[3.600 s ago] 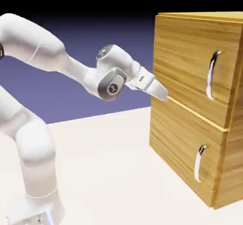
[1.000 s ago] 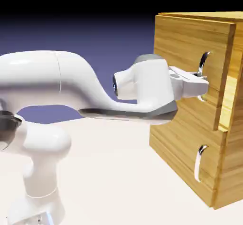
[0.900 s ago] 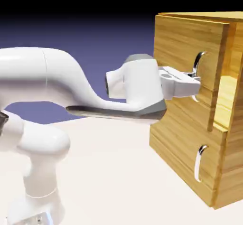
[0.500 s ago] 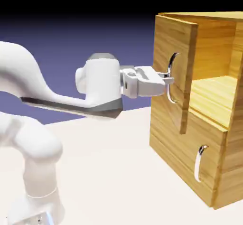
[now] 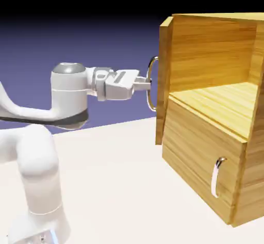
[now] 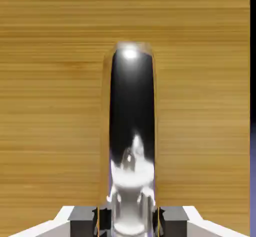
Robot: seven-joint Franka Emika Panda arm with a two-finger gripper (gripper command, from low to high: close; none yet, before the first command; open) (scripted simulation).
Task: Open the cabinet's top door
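Flat, pale cream matte tabletop point(image 5: 118, 186) fills the lower part of the exterior view, evenly lit, with soft shadows. Behind it a plain blue-violet backdrop point(image 5: 77, 37), darkening upward to near black at the top edge. In the hand view, a thin strip of the same blue-violet shows along the right edge.

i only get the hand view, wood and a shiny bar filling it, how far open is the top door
Observer: In the exterior view the top door is swung wide, seen nearly edge-on.
Operator: gripper on the handle?
Observer: Yes, the gripper is shut on the handle, the arm reaching level from the view's left.
Operator: anything inside?
Observer: The cabinet shows a bare wood shelf; nothing visible on it.
Operator: lower door?
Observer: The lower door is closed, its handle untouched.
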